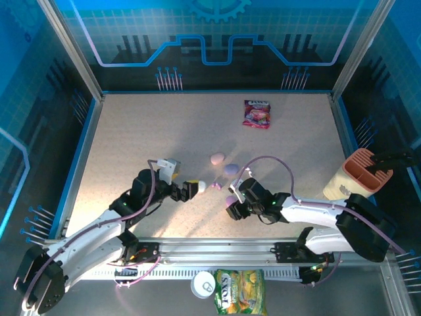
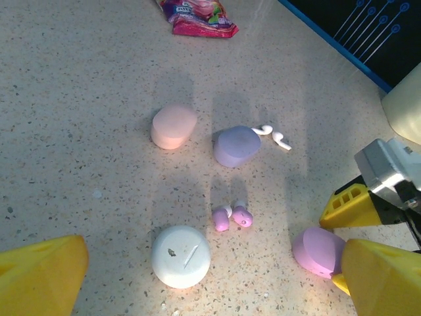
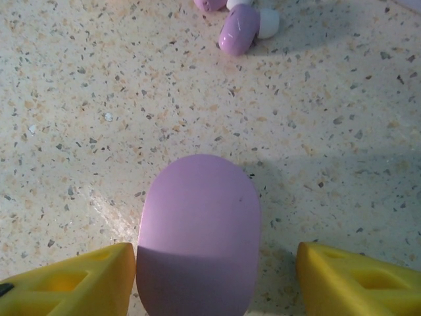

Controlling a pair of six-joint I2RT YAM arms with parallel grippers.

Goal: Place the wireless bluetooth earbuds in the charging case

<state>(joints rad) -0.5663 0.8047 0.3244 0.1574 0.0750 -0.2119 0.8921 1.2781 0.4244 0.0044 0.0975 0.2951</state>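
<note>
A lilac charging case (image 3: 197, 224) lies flat between the yellow fingertips of my right gripper (image 3: 214, 283). The left fingertip (image 3: 72, 283) touches it and the right one (image 3: 358, 276) stands a little off, so the gripper is open. Two pink earbuds (image 3: 240, 27) lie just beyond it. My left gripper (image 2: 210, 283) is wide open and hovers over a white round case (image 2: 181, 256). Ahead of it are the pink earbuds (image 2: 231, 217), the lilac case (image 2: 319, 252), a lavender case (image 2: 237, 145) with white earbuds (image 2: 273, 135) beside it, and a peach case (image 2: 173, 126). From above, both grippers (image 1: 195, 189) (image 1: 231, 205) are near the table's middle front.
A pink snack packet (image 1: 256, 113) lies at the back of the table. A cream and orange holder (image 1: 358, 174) stands at the right edge. A can (image 1: 205, 284) and a green packet (image 1: 240, 291) sit below the front rail. Blue-edged walls surround the table.
</note>
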